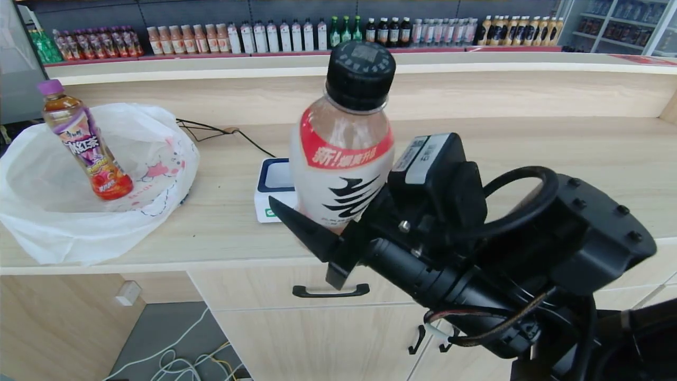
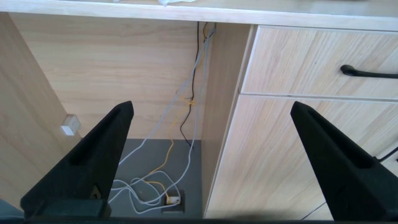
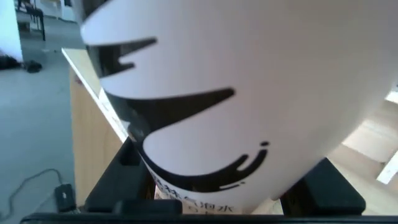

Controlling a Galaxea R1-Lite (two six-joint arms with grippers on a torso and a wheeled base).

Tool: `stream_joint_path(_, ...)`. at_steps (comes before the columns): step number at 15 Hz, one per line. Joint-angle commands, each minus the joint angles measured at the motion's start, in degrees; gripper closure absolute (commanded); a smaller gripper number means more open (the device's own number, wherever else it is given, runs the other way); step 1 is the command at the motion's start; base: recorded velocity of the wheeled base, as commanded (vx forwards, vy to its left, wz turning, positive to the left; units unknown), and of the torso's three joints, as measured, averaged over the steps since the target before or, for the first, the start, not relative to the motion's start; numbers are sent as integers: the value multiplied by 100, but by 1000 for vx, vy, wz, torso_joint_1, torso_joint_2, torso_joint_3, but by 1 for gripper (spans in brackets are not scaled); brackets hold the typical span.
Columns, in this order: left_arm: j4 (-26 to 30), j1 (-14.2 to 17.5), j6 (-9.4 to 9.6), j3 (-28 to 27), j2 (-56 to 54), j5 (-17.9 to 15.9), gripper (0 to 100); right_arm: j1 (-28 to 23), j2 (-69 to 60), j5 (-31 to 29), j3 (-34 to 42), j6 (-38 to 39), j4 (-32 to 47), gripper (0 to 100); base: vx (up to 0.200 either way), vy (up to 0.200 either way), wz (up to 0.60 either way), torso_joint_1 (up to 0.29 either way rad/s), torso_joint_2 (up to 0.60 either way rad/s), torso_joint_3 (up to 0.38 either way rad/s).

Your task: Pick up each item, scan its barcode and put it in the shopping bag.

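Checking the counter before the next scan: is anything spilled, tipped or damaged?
Nothing spilled or damaged. The tea bottle leans at a tilt inside the shopping bag, cap on. The white bottle is upright and capped in the right gripper.

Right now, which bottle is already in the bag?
The purple-capped tea bottle, leaning inside the white bag. The black-capped bottle is held in the right gripper.

Before you, note the pale wooden counter (image 1: 529, 159): on it lie the open white shopping bag (image 1: 42, 211) at left, the blue-and-white scanner (image 1: 272, 185) mid-counter, and a black cable (image 1: 201, 127) behind.
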Motion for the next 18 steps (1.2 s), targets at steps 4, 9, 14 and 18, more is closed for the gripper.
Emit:
stream_joint_path(4,4,0,2,0,-1,0,0,-507,71,-800,-190,1322,-243,100,0,0,0,0,0,0)
stream_joint_path(9,4,0,2,0,-1,0,0,-1193,80,-1617,-182,2227,-243,100,0,0,0,0,0,0)
stream_joint_path(14,-5,9,-103,0,-1,0,0,-2089,-26,-1635,-296,2333,-357,100,0,0,0,0,0,0)
stream_joint_path(18,-13,9,-112,0,-1,0,0,-2247,10,-1644,100,2324,-814,100,0,0,0,0,0,0)
